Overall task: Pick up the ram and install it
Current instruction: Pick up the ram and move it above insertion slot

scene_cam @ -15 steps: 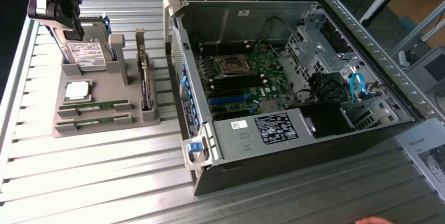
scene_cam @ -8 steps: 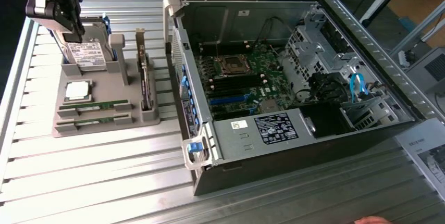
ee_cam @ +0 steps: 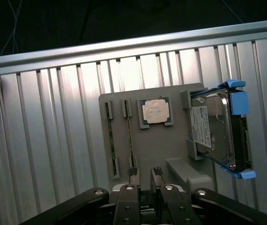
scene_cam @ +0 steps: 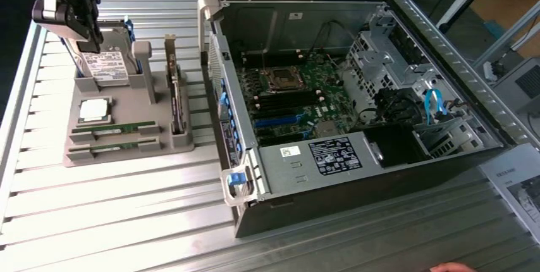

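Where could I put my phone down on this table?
Widest bare table lies at the exterior view's lower left, bordered by the grey holder and the computer case. Between them, only a narrow strip. Holder and case interior are crowded.

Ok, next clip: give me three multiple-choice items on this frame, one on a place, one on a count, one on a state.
1. Where are the ram sticks?
A) in the grey tray
B) loose on the slatted table
C) stacked on the processor

2. How many ram sticks are there?
A) one
B) two
C) four

3. The computer case is:
A) shut
B) open, with the motherboard exposed
C) wrapped in plastic

Key:
1 A, both sit in the tray's holders beside the case.
2 B, two green sticks lie side by side.
3 B, the side is off and the board shows.
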`<state>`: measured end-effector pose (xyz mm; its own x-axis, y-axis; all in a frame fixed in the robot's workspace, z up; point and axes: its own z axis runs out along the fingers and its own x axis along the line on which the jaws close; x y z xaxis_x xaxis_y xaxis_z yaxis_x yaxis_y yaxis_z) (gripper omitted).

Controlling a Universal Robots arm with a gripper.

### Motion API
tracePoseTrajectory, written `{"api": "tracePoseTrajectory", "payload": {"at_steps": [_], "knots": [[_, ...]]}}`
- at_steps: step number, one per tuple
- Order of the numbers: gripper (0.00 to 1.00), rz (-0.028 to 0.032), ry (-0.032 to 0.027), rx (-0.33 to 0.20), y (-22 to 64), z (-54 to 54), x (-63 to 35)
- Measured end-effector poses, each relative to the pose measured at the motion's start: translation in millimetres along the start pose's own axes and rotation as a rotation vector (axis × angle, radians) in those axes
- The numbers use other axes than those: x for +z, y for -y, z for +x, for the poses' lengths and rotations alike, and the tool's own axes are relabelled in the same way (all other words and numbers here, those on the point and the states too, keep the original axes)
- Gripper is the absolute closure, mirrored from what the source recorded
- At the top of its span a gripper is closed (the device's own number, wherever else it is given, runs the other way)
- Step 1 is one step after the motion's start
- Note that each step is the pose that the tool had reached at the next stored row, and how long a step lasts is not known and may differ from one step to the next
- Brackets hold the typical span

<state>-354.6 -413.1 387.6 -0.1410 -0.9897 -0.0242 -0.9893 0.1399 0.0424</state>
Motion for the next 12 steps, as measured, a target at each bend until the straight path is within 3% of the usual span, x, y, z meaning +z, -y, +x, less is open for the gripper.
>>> {"api": "tracePoseTrajectory", "payload": {"at_steps": [12], "knots": [[0.76,0.0001,0.0,0.0,0.2,0.1,5.2]]}}
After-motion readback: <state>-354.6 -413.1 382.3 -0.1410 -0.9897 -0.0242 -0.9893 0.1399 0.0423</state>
